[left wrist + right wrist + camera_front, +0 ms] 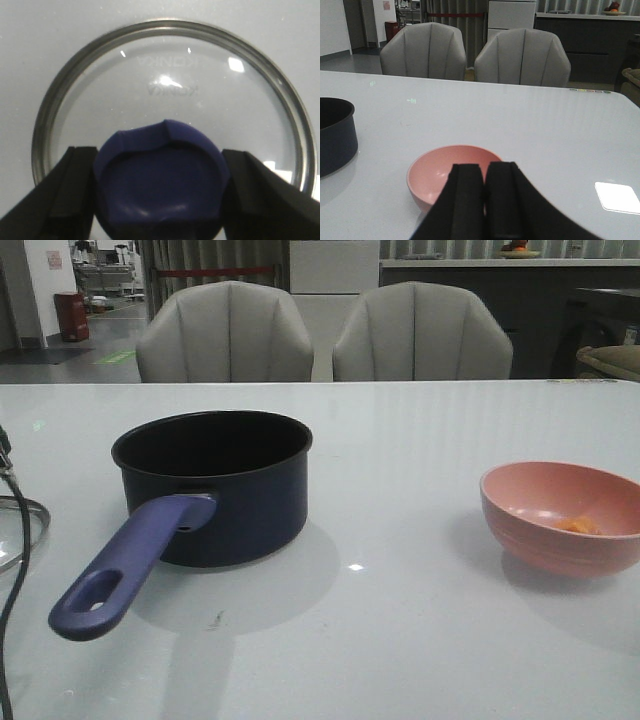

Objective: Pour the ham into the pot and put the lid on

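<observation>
Left tool (160, 200): fingers straddle the blue flared knob (161, 177) of the round clear glass lid (172, 90); contact not resolvable, so grasped or released cannot be told.
Right tool (484, 200): clenched, fingers pressed together, holding nothing; hovers just short of the pink bowl's (451, 172) near rim.
Lid: flat on the white bench (400, 490), well left of the pot.
Pot (213, 485): dark navy round saucepan, black interior, long purple-blue handle (125, 565) with oval hole; uncovered, appears empty.
Ham (578, 525): small orange-pink bits in the bowl, well right of the pot.
Progress: nothing completed; pouring and covering both remain.
</observation>
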`<state>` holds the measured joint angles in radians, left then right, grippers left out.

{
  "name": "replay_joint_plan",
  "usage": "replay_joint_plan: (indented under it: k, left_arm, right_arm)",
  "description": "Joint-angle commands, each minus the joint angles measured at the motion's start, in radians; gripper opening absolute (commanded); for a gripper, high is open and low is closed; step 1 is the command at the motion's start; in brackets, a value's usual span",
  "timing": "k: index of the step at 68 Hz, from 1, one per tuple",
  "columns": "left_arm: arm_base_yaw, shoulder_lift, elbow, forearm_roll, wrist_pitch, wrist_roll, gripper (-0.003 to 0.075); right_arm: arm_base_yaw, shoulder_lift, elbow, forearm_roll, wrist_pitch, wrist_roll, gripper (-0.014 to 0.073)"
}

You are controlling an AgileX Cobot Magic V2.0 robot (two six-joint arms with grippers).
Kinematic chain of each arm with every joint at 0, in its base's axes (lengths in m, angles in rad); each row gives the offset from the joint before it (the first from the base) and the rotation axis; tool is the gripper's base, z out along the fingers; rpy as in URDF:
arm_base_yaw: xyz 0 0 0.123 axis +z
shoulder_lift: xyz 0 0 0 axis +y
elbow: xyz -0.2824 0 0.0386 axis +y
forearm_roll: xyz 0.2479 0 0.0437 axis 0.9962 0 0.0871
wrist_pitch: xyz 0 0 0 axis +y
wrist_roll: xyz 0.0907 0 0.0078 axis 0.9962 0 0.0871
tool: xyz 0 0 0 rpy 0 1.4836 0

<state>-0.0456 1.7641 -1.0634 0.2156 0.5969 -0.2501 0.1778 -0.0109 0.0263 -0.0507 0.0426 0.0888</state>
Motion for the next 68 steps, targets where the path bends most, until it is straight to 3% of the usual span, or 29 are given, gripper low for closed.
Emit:
replay_joint_plan:
  k: [1,2,3,4,8,14,37,68]
  left_arm:
    - [0.001,-0.007,-0.023,0.006,-0.04,0.003,0.031]
    - [0.001,-0.005,-0.023,0.005,-0.04,0.003,0.0358]
    - [0.001,-0.005,-0.023,0.005,-0.04,0.003,0.0358]
    - [0.001,0.0,-0.023,0.002,-0.04,0.003,0.0417]
    - [0.001,0.0,-0.025,0.0,-0.036,0.003,0.0498]
    - [0.001,0.0,-0.042,-0.009,0.001,0.003,0.0558]
    - [-0.014,-0.221,-0.054,-0.053,0.072,0.003,0.0547]
    - [-0.077,-0.736,0.221,-0.155,-0.026,0.003,0.0525]
  right_arm:
    - [-0.003,-0.019,-0.005,-0.009,-0.085,-0.004,0.0162]
    - [-0.003,-0.019,-0.005,-0.009,-0.085,-0.004,0.0162]
    - [-0.003,-0.019,-0.005,-0.009,-0.085,-0.004,0.0162]
    - [-0.003,-0.019,-0.005,-0.009,-0.085,-0.004,0.0162]
    - [-0.003,-0.019,-0.005,-0.009,-0.085,-0.004,0.0162]
    - [-0.003,-0.019,-0.005,-0.009,-0.085,-0.004,0.0162]
    - [-0.003,-0.019,-0.005,-0.009,-0.085,-0.004,0.0162]
    - [-0.003,-0.019,-0.005,-0.009,-0.085,-0.004,0.0162]
